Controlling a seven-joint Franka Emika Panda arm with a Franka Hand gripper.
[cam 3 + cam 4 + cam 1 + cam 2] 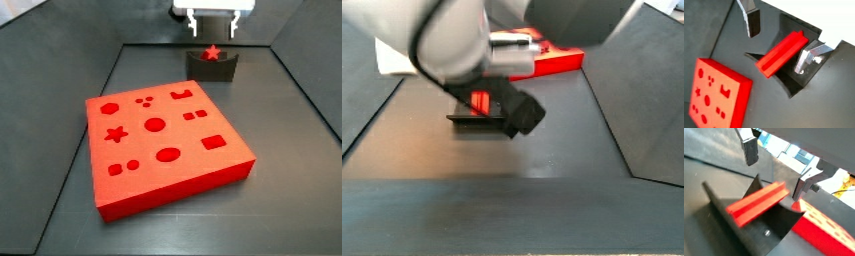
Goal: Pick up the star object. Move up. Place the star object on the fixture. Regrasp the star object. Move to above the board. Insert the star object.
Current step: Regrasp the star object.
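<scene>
The gripper [214, 27] hangs wide open just above the long red star-section bar [781, 53], which lies in the dark saddle-like fixture [791, 80] at the far end of the floor. The bar looks rigid, light and smooth-sided; opposite flanks near mid-length seem the best hold. In a side view the arm hides most of the bar and the red board with shaped holes [163, 148].

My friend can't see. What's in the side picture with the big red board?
A red star piece rests on the dark fixture at the back, with the open pincer just above it. In front lies a red board with shaped holes.
</scene>
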